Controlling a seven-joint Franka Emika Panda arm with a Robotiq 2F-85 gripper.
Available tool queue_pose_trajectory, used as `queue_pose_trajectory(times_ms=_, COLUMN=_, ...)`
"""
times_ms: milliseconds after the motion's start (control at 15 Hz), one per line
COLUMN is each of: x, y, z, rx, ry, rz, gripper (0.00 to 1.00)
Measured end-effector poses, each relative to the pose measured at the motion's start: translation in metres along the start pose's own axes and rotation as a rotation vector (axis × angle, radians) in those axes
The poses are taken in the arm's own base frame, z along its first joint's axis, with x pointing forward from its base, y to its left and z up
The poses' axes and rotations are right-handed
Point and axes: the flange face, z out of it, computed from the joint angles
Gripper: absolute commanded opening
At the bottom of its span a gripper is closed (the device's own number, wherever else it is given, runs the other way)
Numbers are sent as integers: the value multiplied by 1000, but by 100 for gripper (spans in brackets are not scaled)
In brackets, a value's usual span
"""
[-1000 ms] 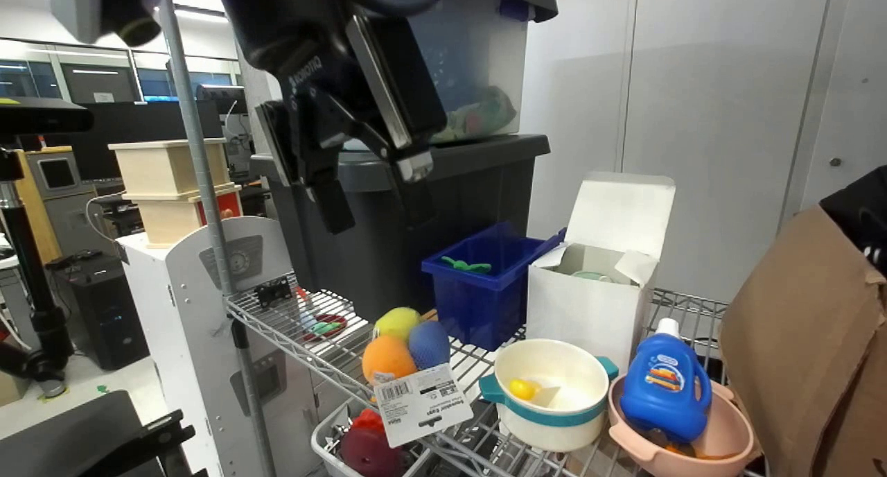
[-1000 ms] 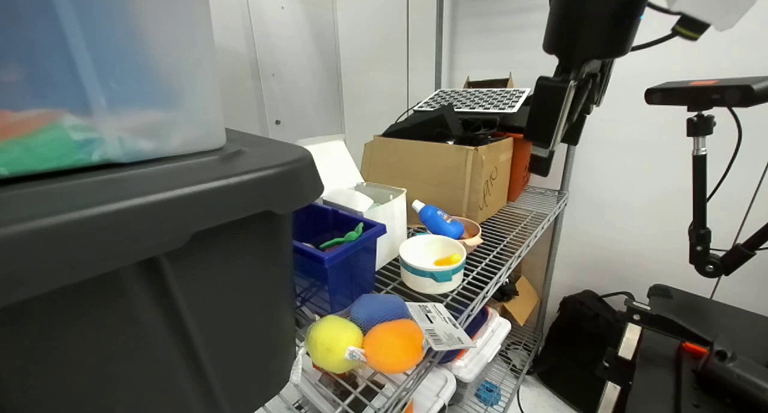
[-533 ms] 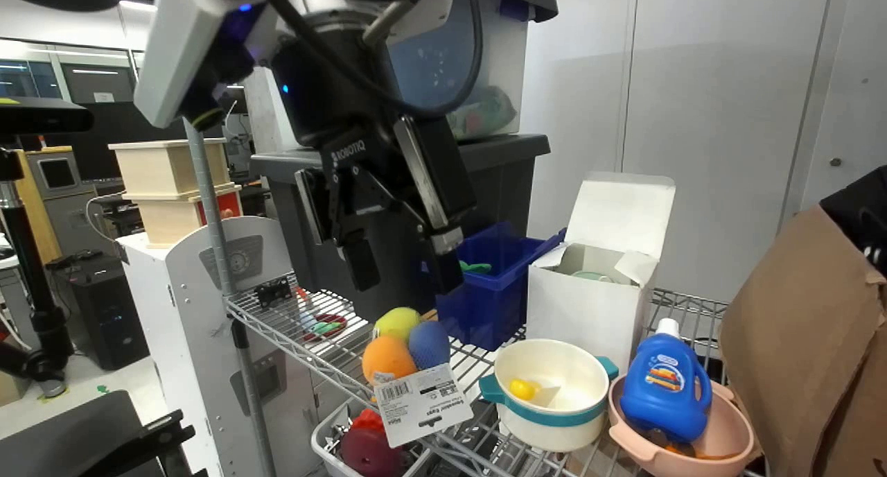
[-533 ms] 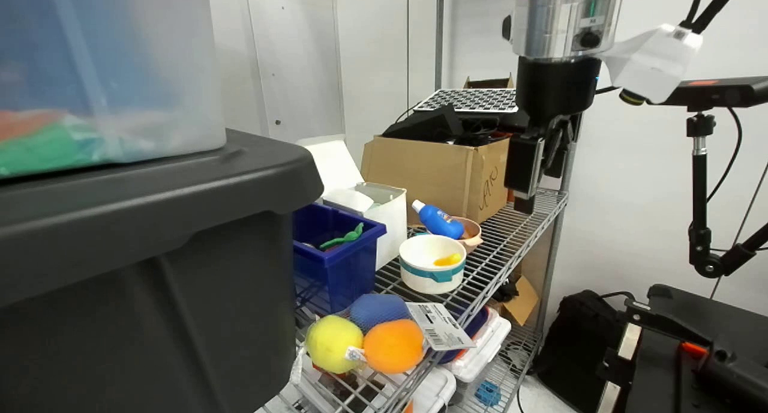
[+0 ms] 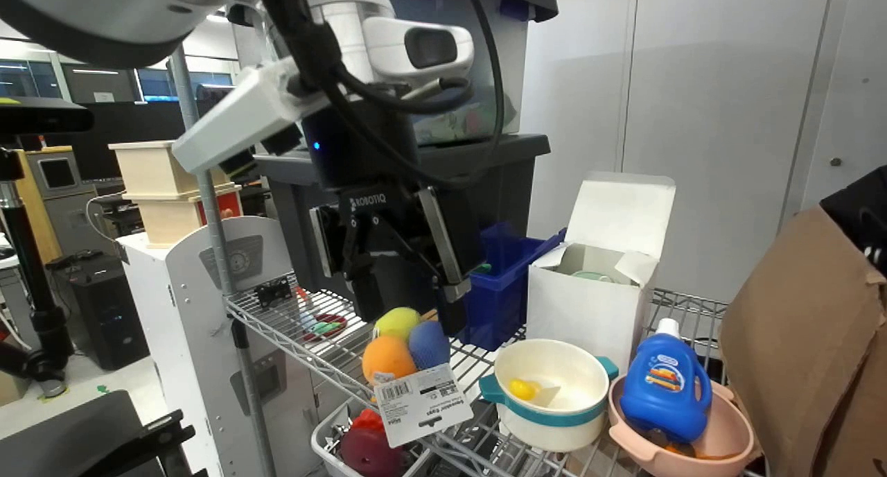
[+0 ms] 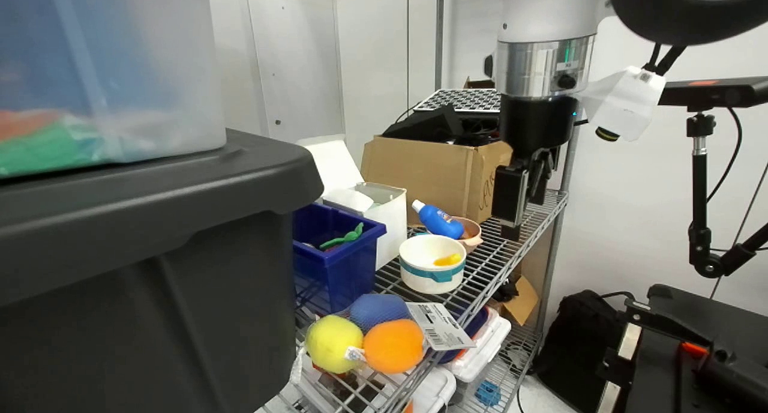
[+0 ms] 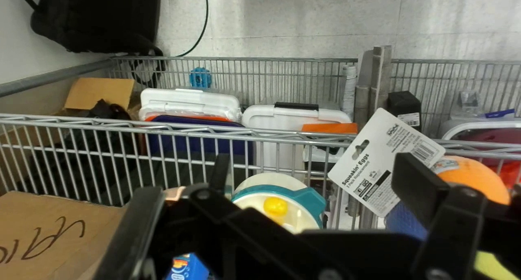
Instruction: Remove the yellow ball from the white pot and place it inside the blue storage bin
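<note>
The small yellow ball [image 5: 523, 389] lies inside the white pot [image 5: 551, 432]. In an exterior view the ball [image 6: 450, 259] shows in the pot [image 6: 429, 283] too. In the wrist view the ball [image 7: 275, 206] and part of the pot [image 7: 268, 180] appear between the fingers, nearer the left one; the gripper hides the pot's lower part. My gripper [image 5: 410, 310] is open and empty, above the shelf and higher than the pot; it also shows in an exterior view [image 6: 523, 216]. The blue storage bin [image 5: 493, 317] holds a green item; it also shows in an exterior view [image 6: 351, 275], not in the wrist view.
A white box [image 5: 585, 310] with its lid up stands beside the bin. A pink bowl [image 5: 682, 460] with a blue bottle [image 5: 666, 387] stands beside the pot. Netted balls, including an orange one [image 6: 393, 346], lie near the front edge. A dark grey tote [image 6: 150, 317] stands beside the bin.
My gripper has moved down and in over the shelf, rightward in an exterior view and leftward in an exterior view. It stays open. The ball, pot and bin have not moved.
</note>
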Motion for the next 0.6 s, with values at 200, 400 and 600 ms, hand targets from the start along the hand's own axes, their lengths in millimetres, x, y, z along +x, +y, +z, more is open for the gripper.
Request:
queue_pose_trajectory(times_ms=200, x=1, y=-3, z=15, rx=53, ry=-18, rz=-30, gripper=100)
queue_pose_trajectory(times_ms=400, x=4, y=-2, z=27, rx=83, ry=-32, rz=-54, gripper=100)
queue_pose_trajectory(times_ms=600, x=7, y=3, z=36, rx=96, ry=-44, rz=-68, gripper=100)
